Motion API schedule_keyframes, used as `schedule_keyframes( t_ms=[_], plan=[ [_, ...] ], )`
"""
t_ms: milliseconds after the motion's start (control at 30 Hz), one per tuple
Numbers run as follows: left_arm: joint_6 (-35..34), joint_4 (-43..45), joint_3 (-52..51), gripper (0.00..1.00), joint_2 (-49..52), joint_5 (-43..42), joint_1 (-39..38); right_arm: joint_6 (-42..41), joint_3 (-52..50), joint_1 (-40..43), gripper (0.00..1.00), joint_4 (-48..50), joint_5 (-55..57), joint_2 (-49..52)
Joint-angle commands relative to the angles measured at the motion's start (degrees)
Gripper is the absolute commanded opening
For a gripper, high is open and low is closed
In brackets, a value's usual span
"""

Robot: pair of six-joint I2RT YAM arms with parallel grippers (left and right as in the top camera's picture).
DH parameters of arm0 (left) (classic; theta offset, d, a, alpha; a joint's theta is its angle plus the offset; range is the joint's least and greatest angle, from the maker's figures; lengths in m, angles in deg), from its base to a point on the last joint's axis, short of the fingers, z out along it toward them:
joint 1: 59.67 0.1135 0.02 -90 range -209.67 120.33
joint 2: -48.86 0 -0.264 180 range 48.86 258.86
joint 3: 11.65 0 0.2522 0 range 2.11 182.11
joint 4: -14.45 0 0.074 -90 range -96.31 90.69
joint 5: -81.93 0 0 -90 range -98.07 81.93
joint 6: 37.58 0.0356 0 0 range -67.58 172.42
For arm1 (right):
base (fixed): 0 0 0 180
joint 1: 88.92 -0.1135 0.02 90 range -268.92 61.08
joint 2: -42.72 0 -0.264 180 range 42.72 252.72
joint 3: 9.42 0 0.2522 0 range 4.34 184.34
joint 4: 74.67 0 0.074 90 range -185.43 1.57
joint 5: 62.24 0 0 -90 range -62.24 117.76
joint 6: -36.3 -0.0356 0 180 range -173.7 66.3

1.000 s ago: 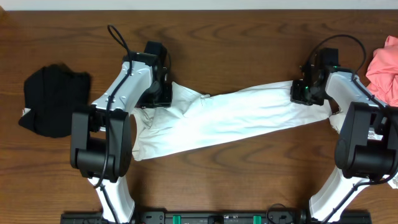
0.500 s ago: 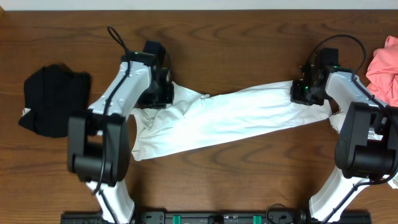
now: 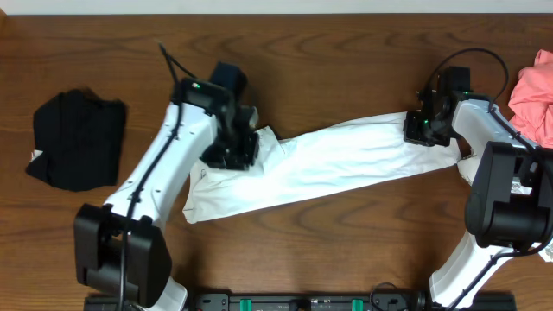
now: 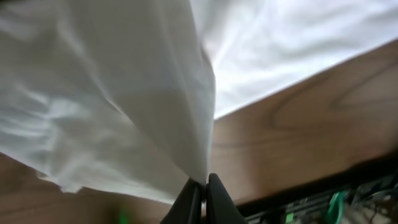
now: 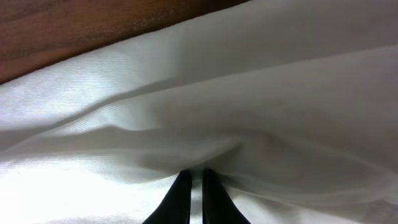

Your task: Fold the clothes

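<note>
A dark brown wooden table point(image 3: 346, 52) with a pronounced wavy grain and a dull sheen is recorded from overhead; only a thin white strip past its far edge can be made out. The T-shirt point(image 3: 337, 164) is laid across the middle of the table as a long, twisted white band, rising from lower left to upper right, with a wider, loosely creased portion spread flat at its left end. The fabric is matte and soft, marked by shallow folds. The left gripper point(image 3: 232, 149) is closed on a raised fold at the shirt's upper left; in the left wrist view its dark fingertips point(image 4: 217, 199) are pressed together on a thin cloth edge, from which the cloth fans out like a tent. The right gripper point(image 3: 422, 128) is clamped on the shirt's right end, its slim black fingers point(image 5: 177, 198) pinched on a crease. A crumpled black garment point(image 3: 76, 138) lies well apart at the left. A pink cloth point(image 3: 537, 91) is noted at the right edge.
</note>
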Motion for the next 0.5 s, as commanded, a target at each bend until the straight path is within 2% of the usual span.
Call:
schedule_keyframes(
  t_ms=[0,133,167,233,300,467],
  plan=[
    [0.92,-0.5,-3.39,0.06,0.66,-0.7,-1.31,0.81,-0.92,0.17,0.08,-1.16,2.99,2.71],
    [0.9,-0.52,-6.12,0.07,0.66,2.54,-1.38,0.79,-0.92,0.17,0.08,-1.25,2.99,2.71],
    [0.9,-0.59,-6.36,0.14,0.66,4.63,-1.38,0.79,-0.92,0.17,0.08,-1.27,2.99,2.71],
    [0.9,-0.7,-6.36,0.17,0.66,9.2,-1.38,0.83,-0.9,0.24,0.08,-1.31,3.02,2.71],
    [0.87,-0.39,-6.36,0.28,0.66,14.08,-1.38,0.94,-0.9,0.33,0.08,-1.38,2.99,2.71],
    [0.48,2.97,-6.36,0.31,0.66,17.77,-1.38,0.96,-0.92,0.33,0.09,-1.33,2.99,2.71]
  ],
)
